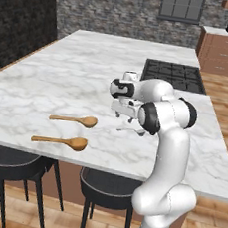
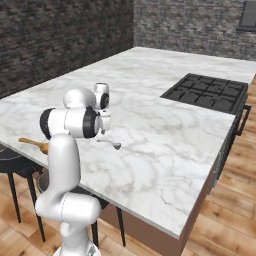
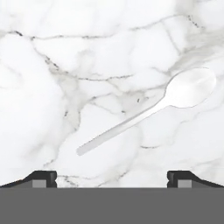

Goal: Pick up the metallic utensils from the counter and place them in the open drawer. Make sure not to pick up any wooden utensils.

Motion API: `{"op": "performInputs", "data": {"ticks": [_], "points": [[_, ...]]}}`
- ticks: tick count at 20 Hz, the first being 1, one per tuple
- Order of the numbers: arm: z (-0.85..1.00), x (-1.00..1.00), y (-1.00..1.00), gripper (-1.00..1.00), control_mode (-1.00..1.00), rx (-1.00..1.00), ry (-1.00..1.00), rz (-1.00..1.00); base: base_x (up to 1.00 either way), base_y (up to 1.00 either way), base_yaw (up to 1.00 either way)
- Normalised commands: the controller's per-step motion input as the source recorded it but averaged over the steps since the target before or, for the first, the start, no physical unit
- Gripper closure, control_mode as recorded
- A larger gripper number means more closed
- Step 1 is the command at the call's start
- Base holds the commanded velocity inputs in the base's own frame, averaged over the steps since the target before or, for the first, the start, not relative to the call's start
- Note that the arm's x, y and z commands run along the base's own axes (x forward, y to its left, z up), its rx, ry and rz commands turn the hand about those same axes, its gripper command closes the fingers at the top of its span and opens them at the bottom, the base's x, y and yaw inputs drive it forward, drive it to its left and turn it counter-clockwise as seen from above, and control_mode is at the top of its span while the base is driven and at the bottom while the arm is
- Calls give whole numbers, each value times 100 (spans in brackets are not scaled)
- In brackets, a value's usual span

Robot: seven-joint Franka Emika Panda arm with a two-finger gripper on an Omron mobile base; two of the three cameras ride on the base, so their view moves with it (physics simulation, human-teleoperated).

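Metal spoon: one silver spoon lies flat on the marble desk, under the hand; in the hand view its handle runs from lower left up to the bowl at the upper right, and in the right base view it shows just beside the arm's wrist.
Wooden spoons: two tan ones, counted in the left base view, one farther from the desk's front edge and one nearer it, both well to the left of the arm and apart from the metal spoon.
Gripper: its jaws stand wide, holding nothing, above the desk, with the metal spoon's handle end between the two tips as the hand camera sees it.
Stools: two dark round seats tucked under the desk's front edge.
Cooktop: one black cooktop set in the far right part of the desk.
Step in hand: likely lining up for the grab on the metal spoon.
Doing it well: turn the wrist so the jaws cross the thin handle, centre on its middle, come straight down until the tips almost meet the marble, then close; the piece is thin and flat, so a high close would miss it.
Keep clear: stay away from the wooden pair on the left.
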Motion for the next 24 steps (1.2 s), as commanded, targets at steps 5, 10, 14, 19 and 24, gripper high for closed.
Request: {"op": "performInputs", "data": {"ticks": [5,10,14,19,24], "points": [[0,0,0,-100,-100,-42,17,-14,0,0,0],[-2,0,-9,-100,-100,-27,11,-31,0,0,0],[-21,2,-23,-100,-100,-2,1,-34,0,0,0],[-2,4,-20,-100,-100,2,-8,-36,0,0,0],[20,0,0,-100,-100,-11,-13,-22,0,0,0]]}}
